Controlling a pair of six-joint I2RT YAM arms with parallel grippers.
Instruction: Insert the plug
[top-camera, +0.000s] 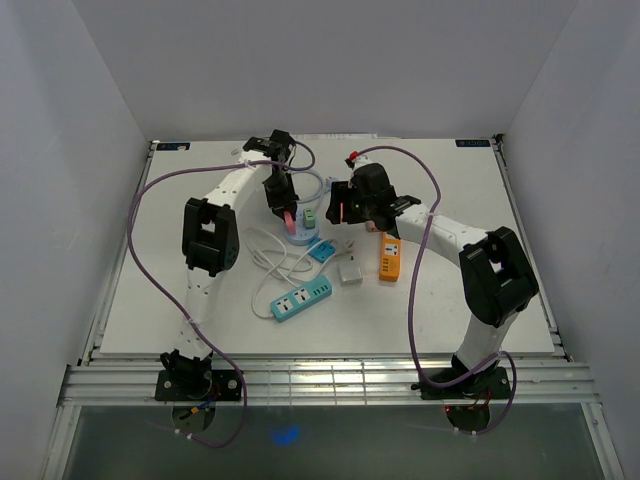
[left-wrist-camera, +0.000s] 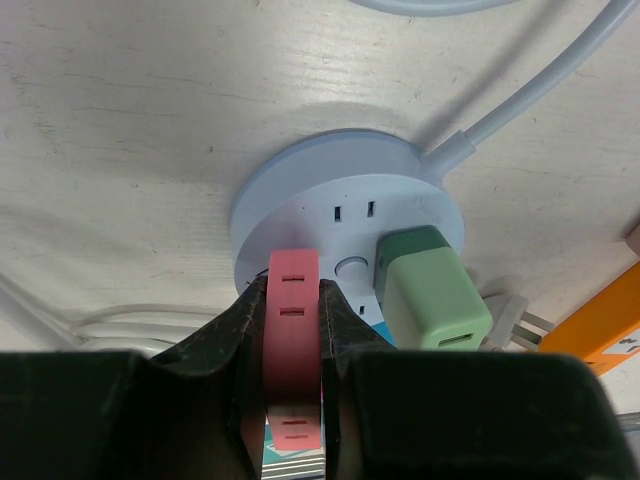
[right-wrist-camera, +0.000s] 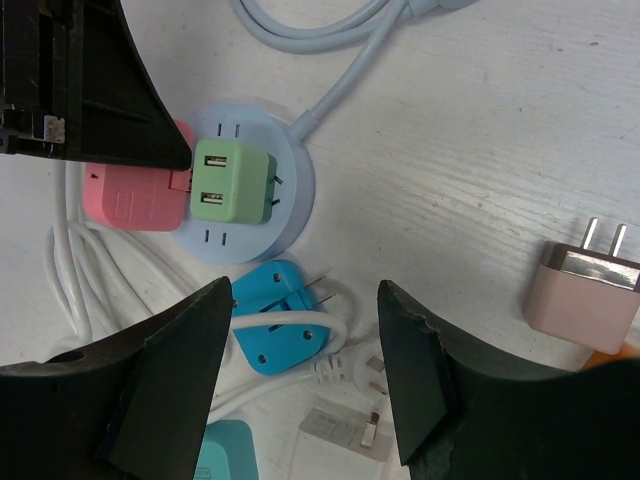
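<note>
My left gripper is shut on a pink plug block and holds it against the face of the round light-blue socket hub, beside a green USB adapter plugged into the hub. In the right wrist view the pink plug overlaps the hub's left edge; its prongs are hidden. My right gripper is open and empty, hovering over a blue plug. From above, the left gripper and right gripper flank the hub.
An orange power strip, a teal power strip, a pale adapter and white cable loops lie near the hub. A beige two-prong adapter and a white plug lie on the white table.
</note>
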